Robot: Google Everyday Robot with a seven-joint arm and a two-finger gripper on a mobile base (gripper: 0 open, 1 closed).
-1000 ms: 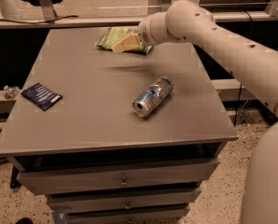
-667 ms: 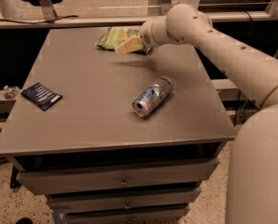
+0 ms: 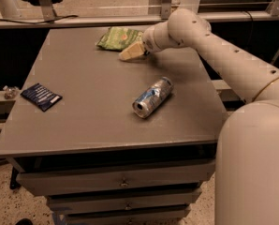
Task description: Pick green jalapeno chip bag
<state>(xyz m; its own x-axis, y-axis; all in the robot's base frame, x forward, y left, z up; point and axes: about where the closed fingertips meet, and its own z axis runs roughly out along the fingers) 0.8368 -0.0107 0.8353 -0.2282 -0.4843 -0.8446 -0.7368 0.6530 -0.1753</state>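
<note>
The green jalapeno chip bag (image 3: 115,37) is a crinkly light-green bag that lies flat at the far edge of the grey table (image 3: 92,107), slightly left of centre. My gripper (image 3: 131,52) is at the end of the white arm (image 3: 214,46), which reaches in from the right. The gripper sits low over the table at the bag's near right corner, touching or just beside it. It holds nothing that I can see.
A silver-blue drink can (image 3: 152,96) lies on its side in the middle right of the table. A flat dark navy packet (image 3: 41,96) lies near the left edge. Drawers (image 3: 121,182) sit below the tabletop. A rail runs behind the table.
The gripper has moved a little toward the near side, from over the bag's right part to its near right corner. The bag, can and packet have not moved.
</note>
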